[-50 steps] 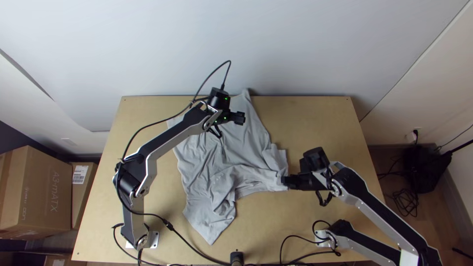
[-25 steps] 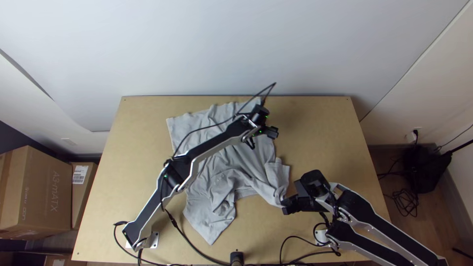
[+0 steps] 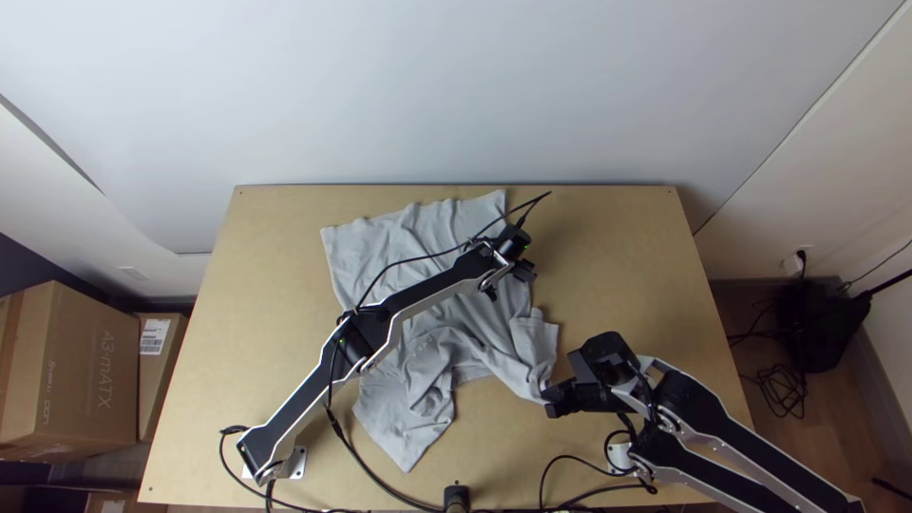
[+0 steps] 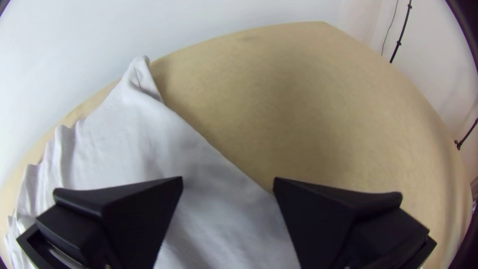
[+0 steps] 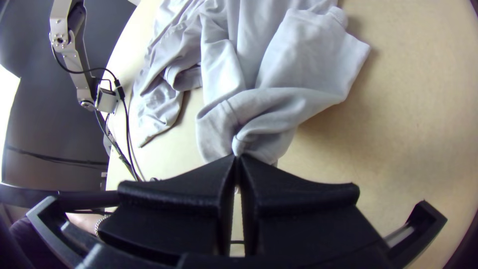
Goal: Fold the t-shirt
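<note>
The light grey t-shirt lies wrinkled on the table, its far part fairly flat and its near part bunched. In the top view my left gripper is over the shirt's right edge; in the left wrist view the left gripper stands open, with the shirt below and between its fingers. My right gripper is at the shirt's near right corner. In the right wrist view the right gripper is shut on a gathered bit of the shirt.
Wooden table extends right of the shirt. Black cables run along the near edge, by a small black device. A person's hand shows at the right wrist view's lower left. Cardboard boxes stand left of the table.
The left arm has swung rightward across the shirt, then slightly nearer. My right gripper has moved toward the near edge, drawing the shirt's corner along. The shirt's far right corner now lies farther right.
</note>
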